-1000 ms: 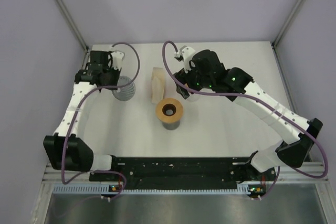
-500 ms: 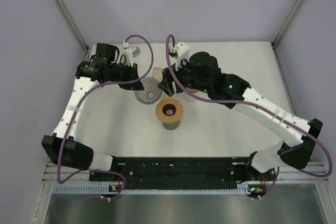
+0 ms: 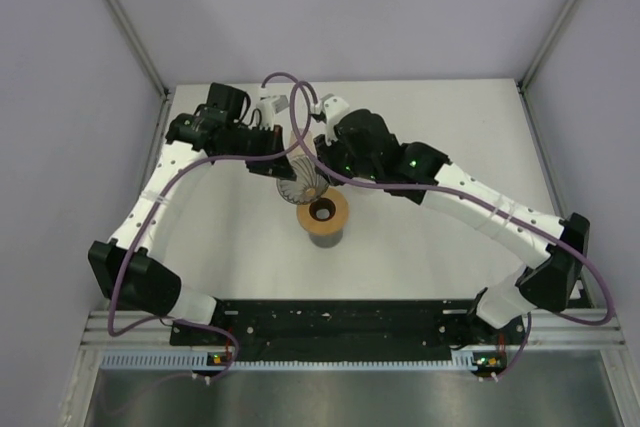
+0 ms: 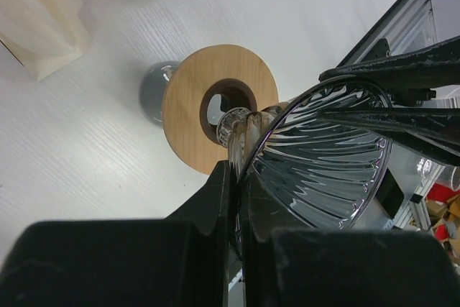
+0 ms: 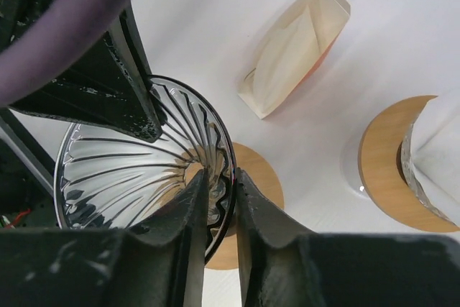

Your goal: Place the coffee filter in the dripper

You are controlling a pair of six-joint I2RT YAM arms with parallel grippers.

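The clear ribbed glass dripper (image 3: 300, 185) hangs tilted just above and behind a wooden ring stand (image 3: 340, 209). My left gripper (image 4: 237, 185) is shut on the dripper (image 4: 323, 156) at its rim. My right gripper (image 5: 221, 192) has one finger inside the cone and one outside, shut on the opposite rim of the dripper (image 5: 129, 170). The cream coffee filter (image 5: 295, 48) lies folded on the table behind, also seen as a cream coffee filter (image 4: 36, 19) in the left wrist view. Neither gripper touches it.
A second wooden ring (image 5: 381, 170) with something white standing in it sits to the right in the right wrist view. The wooden ring stand (image 4: 187, 106) rests on a grey glass base. Purple cables loop over the arms, and grey walls close in the table.
My left arm has carried the dripper right, from the table's left side to above the wooden stand. My right gripper has moved left and closed on the dripper's rim.
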